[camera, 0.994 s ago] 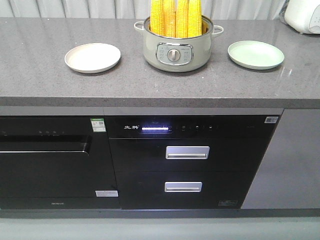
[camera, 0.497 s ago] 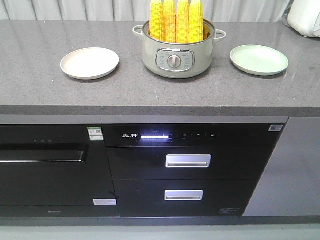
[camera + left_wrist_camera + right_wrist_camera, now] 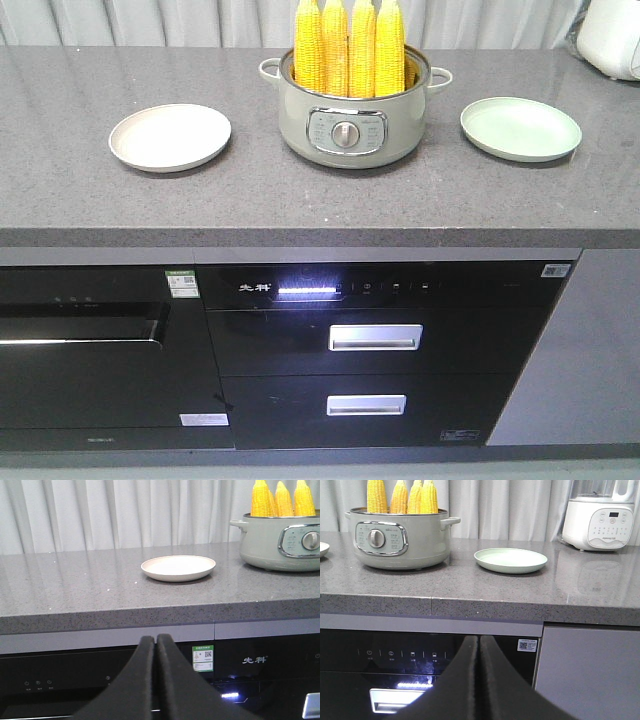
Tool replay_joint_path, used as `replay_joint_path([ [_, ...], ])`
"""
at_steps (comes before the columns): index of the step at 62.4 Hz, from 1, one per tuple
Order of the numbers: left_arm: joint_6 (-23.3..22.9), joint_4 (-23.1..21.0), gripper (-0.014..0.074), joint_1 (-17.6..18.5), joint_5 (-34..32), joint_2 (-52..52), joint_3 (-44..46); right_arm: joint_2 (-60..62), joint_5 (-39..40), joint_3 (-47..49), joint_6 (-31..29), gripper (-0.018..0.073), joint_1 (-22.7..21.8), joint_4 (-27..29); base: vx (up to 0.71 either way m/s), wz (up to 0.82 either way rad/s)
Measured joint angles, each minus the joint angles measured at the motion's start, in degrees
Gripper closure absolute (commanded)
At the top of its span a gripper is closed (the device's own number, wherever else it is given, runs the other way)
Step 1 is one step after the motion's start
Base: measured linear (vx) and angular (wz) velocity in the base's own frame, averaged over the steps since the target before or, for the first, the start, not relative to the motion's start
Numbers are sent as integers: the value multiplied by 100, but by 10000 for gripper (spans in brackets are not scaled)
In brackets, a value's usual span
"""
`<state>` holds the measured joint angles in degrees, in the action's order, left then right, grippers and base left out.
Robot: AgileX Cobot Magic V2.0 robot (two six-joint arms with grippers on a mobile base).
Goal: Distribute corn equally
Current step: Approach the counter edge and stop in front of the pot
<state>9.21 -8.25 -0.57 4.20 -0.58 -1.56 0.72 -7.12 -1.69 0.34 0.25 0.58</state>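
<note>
Several yellow corn (image 3: pixel 348 50) cobs stand upright, tips up, in a pale green electric pot (image 3: pixel 352 125) at the middle back of the grey counter; the corn (image 3: pixel 282 499) shows at the right in the left wrist view and the corn (image 3: pixel 402 497) at the left in the right wrist view. A cream plate (image 3: pixel 170 137) lies left of the pot and a mint green plate (image 3: pixel 520 128) right of it. My left gripper (image 3: pixel 156 640) is shut and empty, low in front of the cabinet. My right gripper (image 3: pixel 479 640) is likewise shut and empty, below the counter edge.
The counter's front edge (image 3: pixel 300 238) runs above black built-in appliances with two drawer handles (image 3: pixel 374 338). A white blender base (image 3: pixel 604 522) stands at the far right of the counter. White curtains hang behind.
The front view has shifted: the counter, pot and plates sit lower and closer in frame, and more of the corn tips show. Nothing on the counter has moved.
</note>
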Motion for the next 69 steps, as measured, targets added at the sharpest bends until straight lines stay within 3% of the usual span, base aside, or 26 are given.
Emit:
replay_joint_path([
  [69,0,0,603,0,0,0,0,0,0,0,0,564,0,0,6,-1],
])
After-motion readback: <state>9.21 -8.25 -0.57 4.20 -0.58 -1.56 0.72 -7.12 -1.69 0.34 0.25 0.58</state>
